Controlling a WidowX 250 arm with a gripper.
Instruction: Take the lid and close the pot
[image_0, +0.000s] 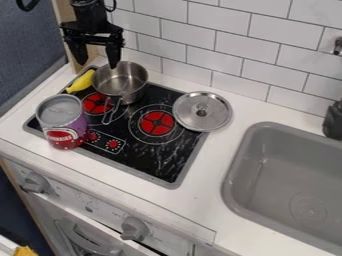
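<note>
White tiles (220, 27) with dark joints rise behind the pale desk (208, 172), into which a black stovetop (157, 160) with red burner marks is set. My gripper (97, 64) hangs at the upper left of the camera view, pointing down near the steel pot (123, 84). Its two fingers stand wide apart, and I have hold of nothing.

The lid (187, 106) I am to take lies well apart from the pot, at the rear right corner of the stovetop, partly over its rim. It lies flat, its round knob (202, 113) facing up. The pot stands upright and uncovered at the rear of the stovetop, its handle (112, 111) directed towards the front.

Just to the left of the pot I see a yellow object (81, 83). A purple and red can (63, 124) stands upright at the stovetop's left side, nearer the front. To the right, a grey sink (248, 145) is sunk into the desk, with a black object (333, 121) by its far side. Grey control knobs (135, 228) sit on the white front panel (177, 239) below.
</note>
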